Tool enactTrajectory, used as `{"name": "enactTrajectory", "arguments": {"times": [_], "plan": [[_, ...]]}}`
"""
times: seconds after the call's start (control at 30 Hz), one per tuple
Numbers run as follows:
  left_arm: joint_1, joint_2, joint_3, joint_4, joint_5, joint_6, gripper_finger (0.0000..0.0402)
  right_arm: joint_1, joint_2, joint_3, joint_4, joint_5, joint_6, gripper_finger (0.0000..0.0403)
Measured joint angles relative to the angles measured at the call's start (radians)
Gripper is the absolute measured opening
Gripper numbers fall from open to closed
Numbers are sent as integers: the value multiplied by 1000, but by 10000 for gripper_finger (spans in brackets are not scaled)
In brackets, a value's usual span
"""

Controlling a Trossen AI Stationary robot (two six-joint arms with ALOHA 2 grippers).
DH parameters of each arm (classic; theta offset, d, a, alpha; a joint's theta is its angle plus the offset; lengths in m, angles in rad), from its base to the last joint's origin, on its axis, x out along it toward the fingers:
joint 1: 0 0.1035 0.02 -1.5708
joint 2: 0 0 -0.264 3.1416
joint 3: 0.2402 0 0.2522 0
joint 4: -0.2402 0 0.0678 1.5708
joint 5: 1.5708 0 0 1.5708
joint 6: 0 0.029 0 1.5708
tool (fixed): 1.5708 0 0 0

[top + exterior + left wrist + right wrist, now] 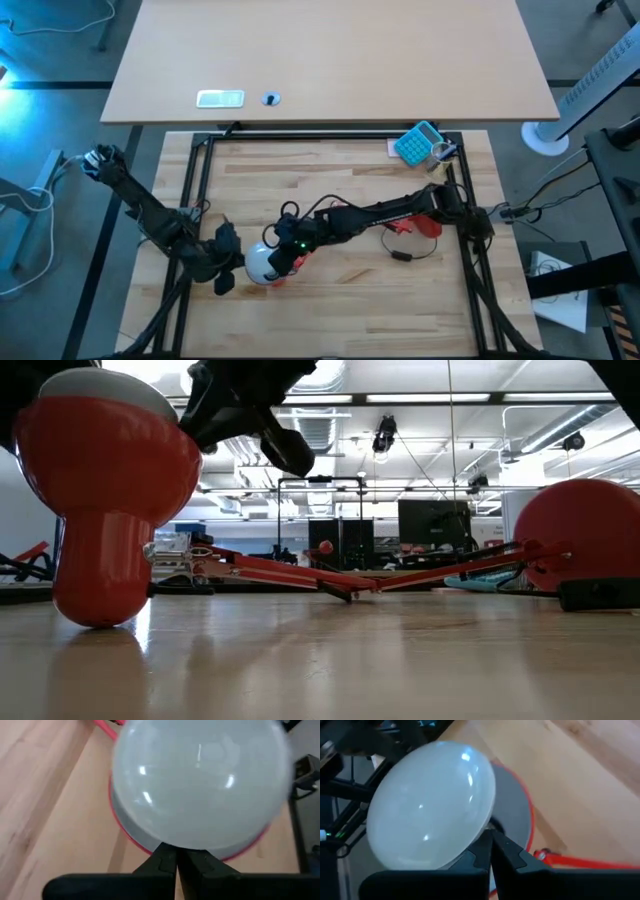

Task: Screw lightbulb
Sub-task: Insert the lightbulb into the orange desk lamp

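Observation:
The red lamp shade point(100, 500) stands on the table on its narrow end, mouth up, with the white lightbulb point(200, 785) sitting in its mouth; the bulb's screw base is hidden inside. It shows in the high view point(262, 262) at the near middle. My left gripper point(176, 862) is shut at the shade's left side. My right gripper point(491, 849) is shut at the bulb's right side, and shows dark in the low view point(250, 410). My left gripper's shut fingertips point(165, 857) lie at the shade's red rim point(142, 847) just under the bulb's dome, coming from the table's left. I cannot tell whether they touch it. My right gripper's shut fingertips point(482, 847) sit at the dome's edge point(480, 827), between the bulb and the shade's white inside point(512, 810), coming from the right and above. Touching or just clear, I cannot tell.
The lamp's red jointed arm point(300, 572) runs along the table to its round red foot point(575, 535) at the right, with a black cord point(405, 250) beside it. A blue calculator point(418, 143) lies at the far right. Black frame rails point(195, 170) edge the board.

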Motion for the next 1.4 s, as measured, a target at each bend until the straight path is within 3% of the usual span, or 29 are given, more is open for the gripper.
{"name": "enactTrajectory", "arguments": {"times": [0.27, 0.47, 0.57, 0.73, 0.9, 1.07, 1.4], "plan": [[58, -7, -8, -13, -13, 85, 0, 32, -37, 1, -125, -5, 83, 0], [63, -39, 72, -252, 10, 83, 0, 24, -71, 2, -228, 31, 54, 0], [55, -53, 130, -316, 56, 79, 0, -11, -71, 2, -200, 56, 5, 0], [15, -37, 190, -316, 118, 47, 0, -81, -51, 2, -93, 63, -65, 0], [-37, 12, 200, -246, 97, -36, 0, -115, -32, 2, -38, 61, -122, 0], [-38, 67, 191, -153, 77, -27, 0, -108, -20, 2, 34, 41, -169, 0], [-34, 87, 180, -185, 55, -6, 0, -82, -19, 1, 47, 31, -169, 0]]}}
